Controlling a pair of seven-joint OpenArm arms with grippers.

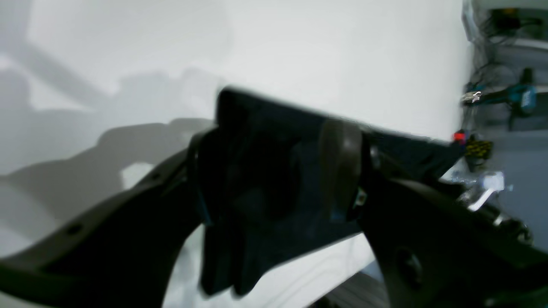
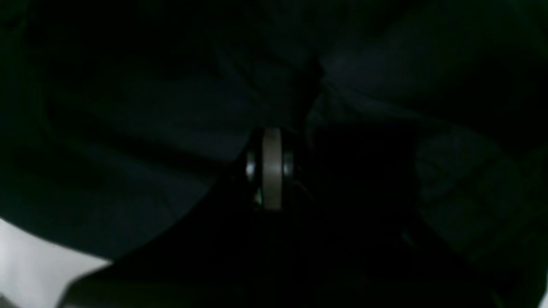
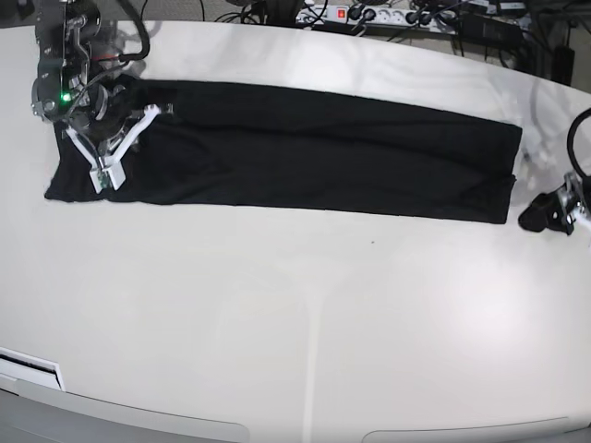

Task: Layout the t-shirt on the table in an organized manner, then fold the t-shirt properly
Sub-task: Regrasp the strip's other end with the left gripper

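T-shirt [image 3: 305, 152]: lay as a long folded black strip across the far half of the table [image 3: 295, 314]. Your right gripper [image 3: 102, 175] was raised over its left end, jaws closed; the wrist view was too dark to confirm a pinch. Your left gripper [image 3: 538, 218] sat at the right edge, part open, with dark cloth showing in a blurred wrist view.
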